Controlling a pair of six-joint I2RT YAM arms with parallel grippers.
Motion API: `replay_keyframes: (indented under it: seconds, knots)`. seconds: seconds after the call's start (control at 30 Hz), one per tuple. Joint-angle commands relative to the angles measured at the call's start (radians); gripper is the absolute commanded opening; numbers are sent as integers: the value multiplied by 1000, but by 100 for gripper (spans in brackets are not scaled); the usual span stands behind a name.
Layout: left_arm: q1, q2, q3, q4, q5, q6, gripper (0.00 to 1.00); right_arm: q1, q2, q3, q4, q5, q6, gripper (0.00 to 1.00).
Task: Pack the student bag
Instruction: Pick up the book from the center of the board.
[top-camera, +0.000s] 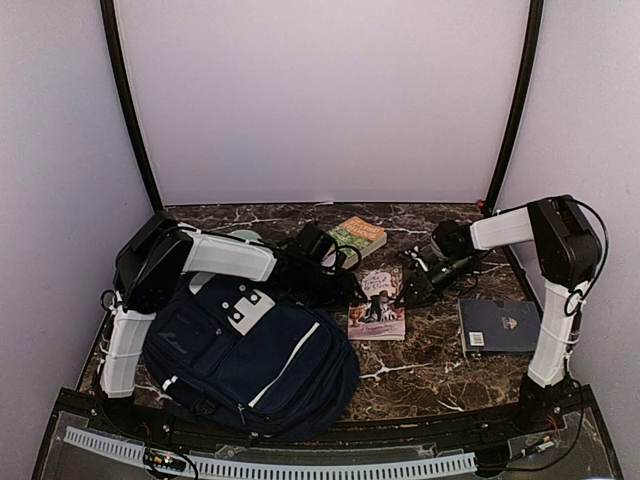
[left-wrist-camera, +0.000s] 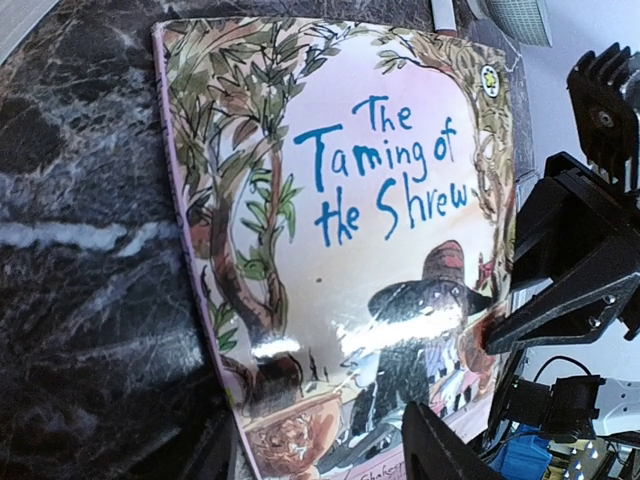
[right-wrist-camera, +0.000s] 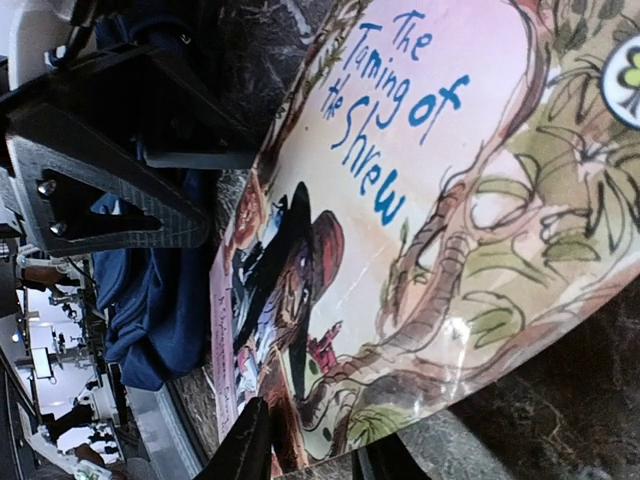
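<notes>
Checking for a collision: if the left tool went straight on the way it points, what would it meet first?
Probably the cover of the Taming of the Shrew book, which fills the left wrist view ahead of the left tool; the gap is hard to judge.

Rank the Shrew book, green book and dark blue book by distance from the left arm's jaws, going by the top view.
1. Shrew book: right at them, centre.
2. Green book: just behind, toward the back wall.
3. Dark blue book: far off to the right.
</notes>
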Motion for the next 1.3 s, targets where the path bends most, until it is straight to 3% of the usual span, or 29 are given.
replay_keyframes:
  seconds: [0.0, 0.2, 0.3, 0.5, 0.6, 0.73, 0.93, 1.07, 1.27]
  knots:
    - [-33, -3, -55, -96, -9, -20, 59, 6, -90, -11, 18, -65, 14, 27]
    - [-33, -3, -73, -84, -13, -22, 59, 5, -107, -2, 26, -68, 37, 28]
    - [-33, -3, -74, -87, -16, -21, 58, 6, -66, 16, 17, -74, 43, 39]
    - [-33, -3, -73, -91, -25, -21, 58, 4, 9, 38, 29, -99, 76, 51]
    - [-33, -2, -74, -90, -27, -24, 58, 2, 23, 38, 31, -143, 80, 50]
    - [-33, -3, -74, -90, -29, -24, 58, -9, 25, 39, 35, -223, 81, 42]
    - [-33, -3, -76, -110, -34, -18, 58, -29, -45, -1, 74, -284, 123, 42]
    - [-33, -3, -83, -103, -36, -21, 58, -30, -58, -69, 223, -243, 238, 50]
    - [-32, -3, -81, -102, -37, -21, 58, -31, 26, -37, 270, -184, 311, 66]
